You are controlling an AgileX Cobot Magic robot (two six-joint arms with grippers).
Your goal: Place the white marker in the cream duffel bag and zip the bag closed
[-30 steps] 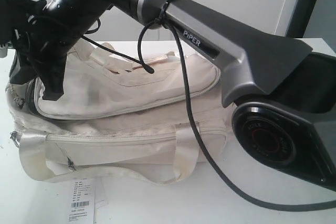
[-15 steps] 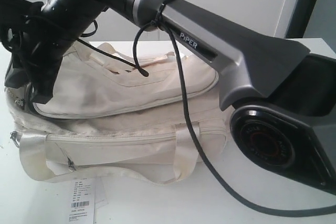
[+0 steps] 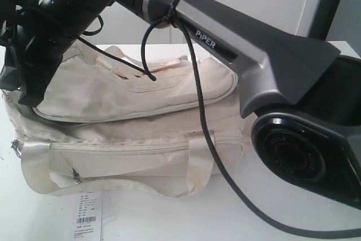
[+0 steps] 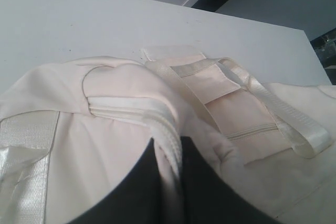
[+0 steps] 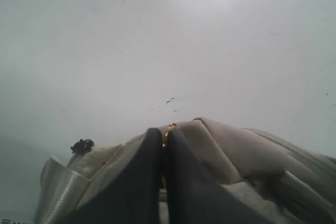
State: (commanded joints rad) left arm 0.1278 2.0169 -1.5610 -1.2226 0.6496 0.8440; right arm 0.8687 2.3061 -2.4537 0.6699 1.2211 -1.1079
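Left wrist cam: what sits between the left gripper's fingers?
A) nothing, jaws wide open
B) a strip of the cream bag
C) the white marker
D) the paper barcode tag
B: the left gripper has its two dark fingers closed together on a ribbed cream strip that runs straight off the cream bag.
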